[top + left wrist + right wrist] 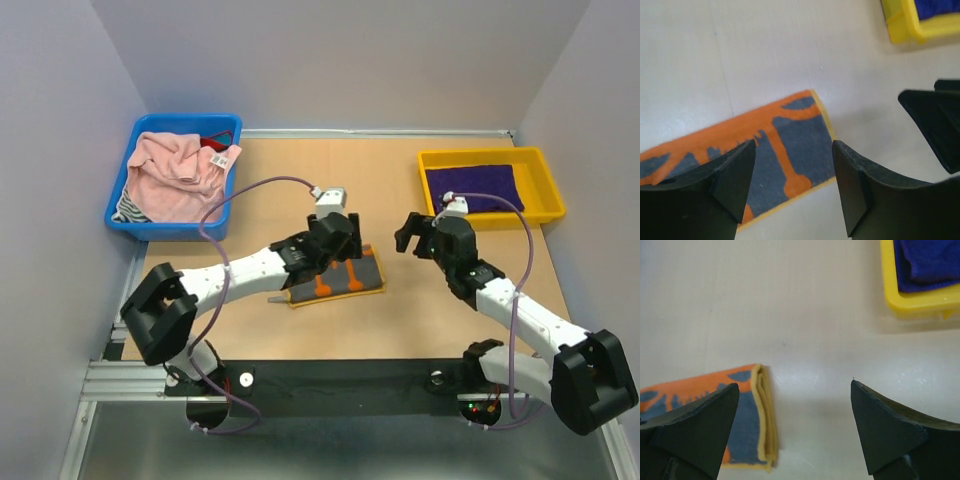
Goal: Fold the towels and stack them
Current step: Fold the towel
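Seemingly halfway: the purple towel (470,187) lies folded in the yellow tray (490,153); the grey-and-orange towel (347,281) lies folded left of the tray, not yet stacked; the pink towel (175,172) sits crumpled in a blue bin (172,121) far left of the tray; the left gripper (792,170) hovers over the grey-and-orange towel, the right gripper (795,410) nearer the tray, both spread and empty.

Built of white links (250,268) and black joint housings (160,315); strung with purple cables (270,180); tipped with matte black wedge fingers (732,182).
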Controlling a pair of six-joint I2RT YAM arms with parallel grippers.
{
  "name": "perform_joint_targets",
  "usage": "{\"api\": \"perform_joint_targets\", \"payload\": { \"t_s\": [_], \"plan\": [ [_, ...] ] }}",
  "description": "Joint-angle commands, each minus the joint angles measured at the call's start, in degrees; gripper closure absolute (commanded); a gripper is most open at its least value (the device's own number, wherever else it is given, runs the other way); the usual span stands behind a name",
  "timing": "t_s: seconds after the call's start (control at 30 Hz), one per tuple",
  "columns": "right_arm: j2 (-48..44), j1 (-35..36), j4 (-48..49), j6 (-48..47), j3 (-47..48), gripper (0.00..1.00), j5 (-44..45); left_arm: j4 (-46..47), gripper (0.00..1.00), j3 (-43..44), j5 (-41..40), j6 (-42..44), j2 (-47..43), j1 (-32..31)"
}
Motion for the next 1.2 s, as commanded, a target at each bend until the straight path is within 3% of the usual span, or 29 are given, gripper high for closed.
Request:
{"api": "perform_joint_targets", "payload": {
  "t_s": [0.0, 0.13, 0.37, 0.6, 0.97, 1.17],
  "plan": [
    [-0.5, -0.6, -12.3, -5.1, 3.4, 0.06, -3.6, -10.6, 0.29, 5.9, -4.3, 4.4, 5.1, -5.2],
    [2.5, -0.6, -14.7, -5.5, 4.1, 0.12, -8.0, -10.4, 0.36, 8.9, -3.3, 4.5, 9.4, -8.4],
    [3.9, -0.6, -14.7, -4.5, 2.6, 0.14, -5.2, -10.2, 0.46, 17.1, -5.2, 9.5, 18.5, -11.5],
    [3.2, -0.7, -14.7, -4.7, 1.1, 0.14, -5.0, -11.0, 0.56, 18.7, -2.6, 12.5, 25.4, -12.9],
    [3.3, -0.6, -14.7, -4.5, 1.2, 0.13, -5.5, -12.8, 0.61, 11.5, 3.1, 14.1, 24.6, -17.2],
    [3.2, -0.6, -14.7, -3.5, 0.9, 0.12, -6.5, -13.8, 0.54, 5.6, 3.3, 15.5, 17.8, -17.5]
  ]
}}
